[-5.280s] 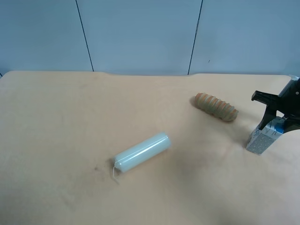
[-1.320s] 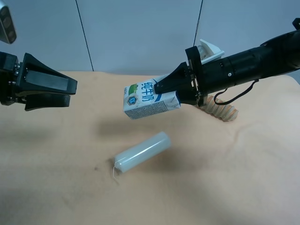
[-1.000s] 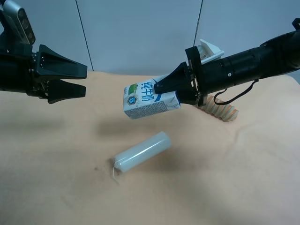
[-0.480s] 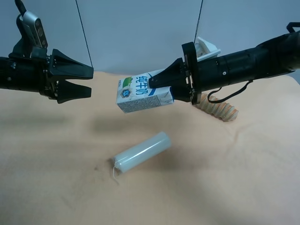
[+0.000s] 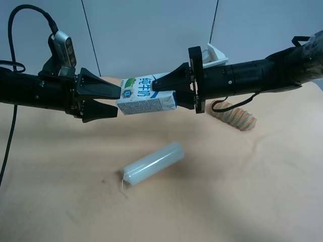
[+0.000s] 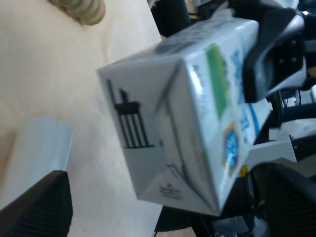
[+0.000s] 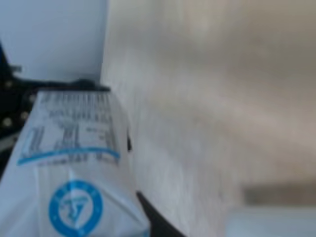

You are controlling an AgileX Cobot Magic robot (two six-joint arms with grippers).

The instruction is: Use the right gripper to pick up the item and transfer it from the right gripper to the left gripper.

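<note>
**Q:** Why did you hold the carton (image 5: 146,96) level in mid-air, above the table (image 5: 262,191)?

**A:** Your right gripper (image 5: 169,94) was clamped on one end. This left the other end free for the left gripper (image 5: 118,101), whose jaws stood wide with their tips just at that end, not yet closed on it.

**Q:** What differed from half a second before?

**A:** You had closed the gap. Carton and left gripper, then well apart, now met. The cylinder (image 5: 153,163) and roll (image 5: 234,117) lay unmoved.
</note>
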